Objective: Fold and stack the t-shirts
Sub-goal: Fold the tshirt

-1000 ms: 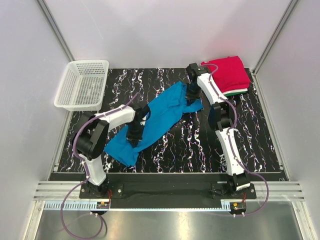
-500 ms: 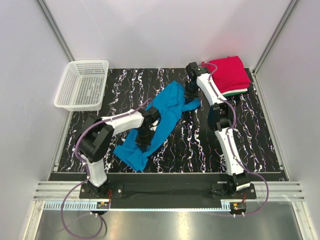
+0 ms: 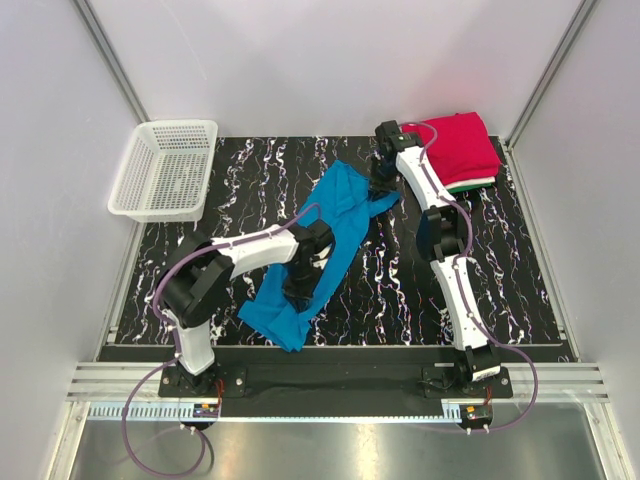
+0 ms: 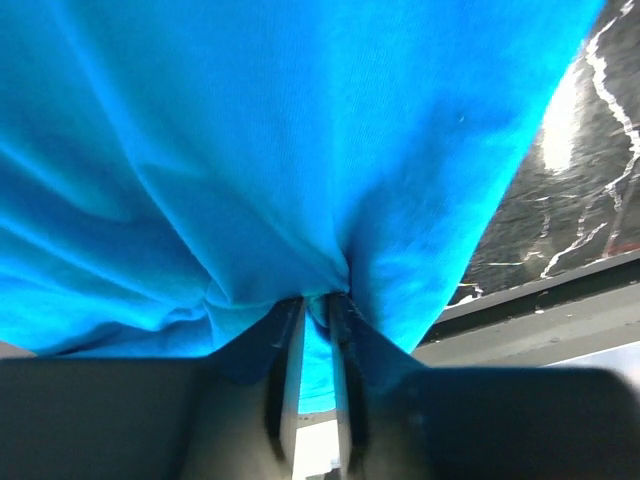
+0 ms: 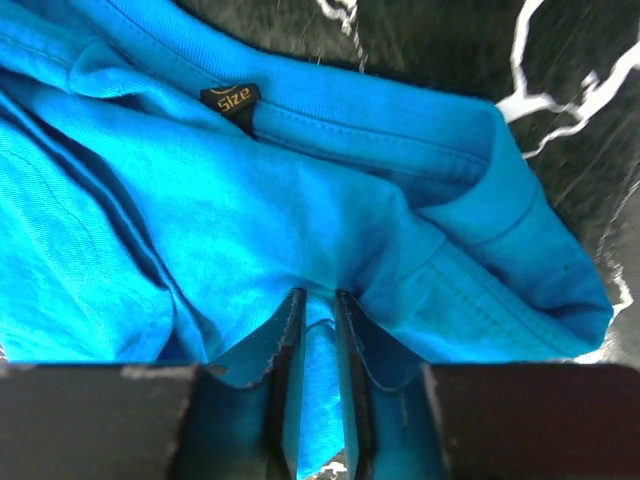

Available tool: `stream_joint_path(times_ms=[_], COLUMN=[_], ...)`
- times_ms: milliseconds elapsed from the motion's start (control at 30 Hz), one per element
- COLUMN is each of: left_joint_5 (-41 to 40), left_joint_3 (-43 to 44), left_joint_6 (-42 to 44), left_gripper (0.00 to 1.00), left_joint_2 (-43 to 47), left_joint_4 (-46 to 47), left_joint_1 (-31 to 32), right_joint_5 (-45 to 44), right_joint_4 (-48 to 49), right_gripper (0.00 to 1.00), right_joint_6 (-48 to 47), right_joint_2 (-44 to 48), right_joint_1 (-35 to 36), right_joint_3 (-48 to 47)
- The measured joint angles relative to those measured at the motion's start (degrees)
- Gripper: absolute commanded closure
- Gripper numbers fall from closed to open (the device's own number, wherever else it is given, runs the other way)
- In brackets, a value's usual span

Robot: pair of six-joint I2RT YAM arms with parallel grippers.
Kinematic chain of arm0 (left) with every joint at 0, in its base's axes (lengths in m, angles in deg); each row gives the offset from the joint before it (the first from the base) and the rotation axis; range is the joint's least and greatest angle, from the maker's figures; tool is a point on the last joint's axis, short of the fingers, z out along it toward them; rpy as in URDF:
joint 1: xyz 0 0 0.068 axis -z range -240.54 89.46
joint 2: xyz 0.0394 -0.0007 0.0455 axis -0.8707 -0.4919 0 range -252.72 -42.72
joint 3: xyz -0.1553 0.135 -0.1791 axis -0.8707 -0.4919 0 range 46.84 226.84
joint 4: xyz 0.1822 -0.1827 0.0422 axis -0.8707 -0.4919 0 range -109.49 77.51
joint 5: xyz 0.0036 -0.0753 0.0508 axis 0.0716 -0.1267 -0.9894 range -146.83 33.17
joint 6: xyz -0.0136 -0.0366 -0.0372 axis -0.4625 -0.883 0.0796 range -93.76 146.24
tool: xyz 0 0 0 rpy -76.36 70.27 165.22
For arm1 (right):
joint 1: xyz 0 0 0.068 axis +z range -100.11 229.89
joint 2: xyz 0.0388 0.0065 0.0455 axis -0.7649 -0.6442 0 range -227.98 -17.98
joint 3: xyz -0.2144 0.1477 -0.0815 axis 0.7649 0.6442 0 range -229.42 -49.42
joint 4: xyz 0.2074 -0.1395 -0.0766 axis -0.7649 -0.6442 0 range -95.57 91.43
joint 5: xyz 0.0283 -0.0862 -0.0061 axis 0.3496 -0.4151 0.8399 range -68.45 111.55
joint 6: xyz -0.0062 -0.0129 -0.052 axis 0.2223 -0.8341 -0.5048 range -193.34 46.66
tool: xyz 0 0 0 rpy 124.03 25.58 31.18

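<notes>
wht mesh basket (image 3: 163, 170) far-L corner, blk marbled tbl (image 3: 520, 270)

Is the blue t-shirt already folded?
Not folded: the blue t-shirt lies bunched in a long crooked strip, just being released by the left gripper and the right gripper.

Lab cell: white panels (image 3: 330, 60), aluminium framing (image 3: 330, 380)

The right hand (image 5: 318, 330) is letting go of a fold of the blue t-shirt (image 5: 140, 250), both fingers slightly apart. Just beyond the fingers, a black size tag (image 5: 232, 98) sits under the collar (image 5: 390, 112). Past the tag lies the black, white-veined bench (image 5: 470, 45).
</notes>
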Motion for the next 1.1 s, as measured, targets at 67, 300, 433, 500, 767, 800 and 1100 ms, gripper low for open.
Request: stream_joint_path(times_ms=[67,300,433,500,767,800,1100], left_joint_5=[-0.37,-2.62,-4.39,-5.33,-9.35,-9.55,-5.4], left_joint_3=[0.9,6.51,10.51,12.17,29.57,33.97,63.93], left_joint_6=[-0.22,-0.59,-0.57,-0.57,-0.59,-0.59,-3.21], left_gripper=[0.6,0.55,0.53,0.53,0.53,0.53,0.51], left_joint_2=[0.02,3.08,5.97,6.29,-1.88,-4.81,-28.76], left_joint_4=[-0.37,-0.98,-1.03,-1.05,-3.74,-3.76,-3.78], left_joint_1=[0.0,-0.15,-0.87,-1.46,-8.28,-9.29,-14.73], right_joint_5=[-0.02,-1.97,-1.44,-0.26,4.68,4.87,11.91], right_joint_4=[0.76,2.08,2.69,3.04,2.16,2.43,10.62], right_gripper=[0.7,0.54,0.53,0.53,0.55,0.54,0.53], right_joint_6=[-0.15,-2.45,-3.63,-3.63,-3.32,-3.34,3.96], right_joint_2=[0.07,3.43,9.49,12.35,27.47,30.62,56.85], right_joint_1=[-0.26,-0.98,-1.14,-1.2,-0.09,0.52,14.25], right_joint_3=[0.0,0.15,0.28,0.28,16.28,22.27,70.82])
